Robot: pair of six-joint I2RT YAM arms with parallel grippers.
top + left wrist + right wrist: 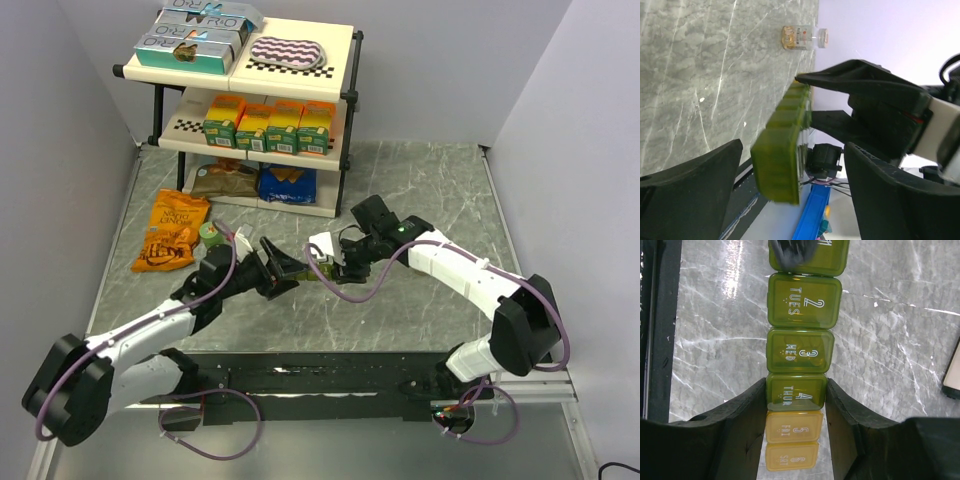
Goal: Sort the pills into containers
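The containers [800, 347] are one strip of lidded day compartments, dark green shading to yellow, held level above the table. My right gripper [796, 385] is shut on the strip, pinching the compartment marked 4 THUR from both sides. In the left wrist view the strip's [777, 165] green end points at the camera, between the wide-apart fingers of my open left gripper [792, 150], with a gap on each side. One left fingertip [787, 252] covers the first compartment. A small clear bottle [794, 37] with yellowish contents stands on the table, its white cap [823, 37] on it. I see no loose pills.
A three-tier shelf [345, 95] with boxes and packets stands at the back. An orange snack bag [172, 230] and a small green bottle [211, 234] lie left of my left gripper [283, 270]. My right gripper [322, 266] meets it mid-table. A black rail [300, 375] runs along the near edge.
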